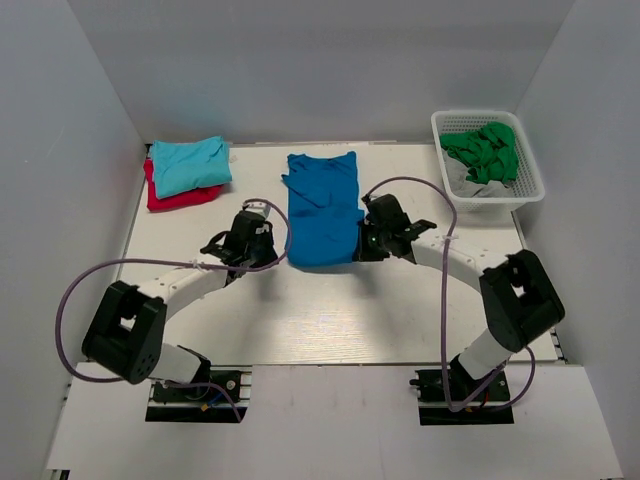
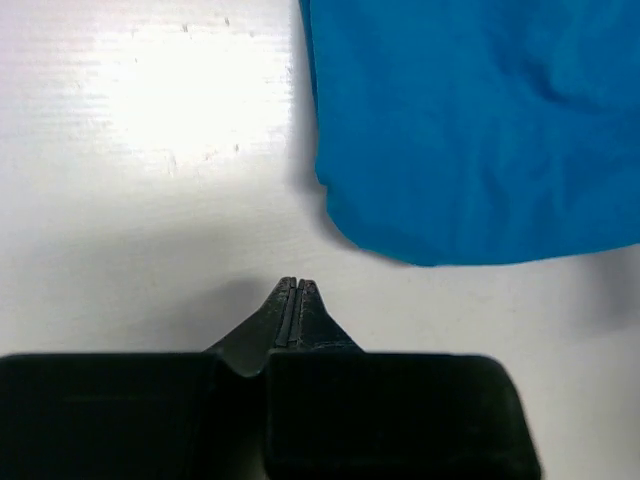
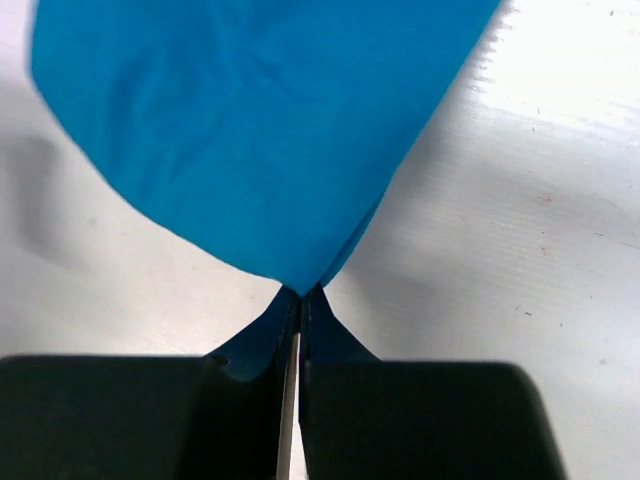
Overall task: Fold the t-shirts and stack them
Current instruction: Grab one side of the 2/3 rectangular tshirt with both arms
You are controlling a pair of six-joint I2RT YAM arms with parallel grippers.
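The royal-blue t-shirt point(image 1: 322, 210) lies folded into a long strip in the middle of the table. My right gripper point(image 1: 362, 240) is at its near right corner, shut on the blue cloth point(image 3: 260, 130), which pinches into the fingertips point(image 3: 302, 292). At the shirt's near left corner sits my left gripper point(image 1: 274, 240). Its jaws point(image 2: 296, 286) are shut with nothing between them, and the blue edge point(image 2: 470, 130) lies a short way ahead and to the right, apart from the tips. A folded turquoise t-shirt point(image 1: 190, 163) rests on a red one point(image 1: 178, 198) at the back left.
A white mesh basket point(image 1: 500, 198) with green cloth point(image 1: 485, 150) and some grey cloth stands at the back right. Grey walls close in the table point(image 1: 330, 310) on three sides. Purple cables loop beside both arms.
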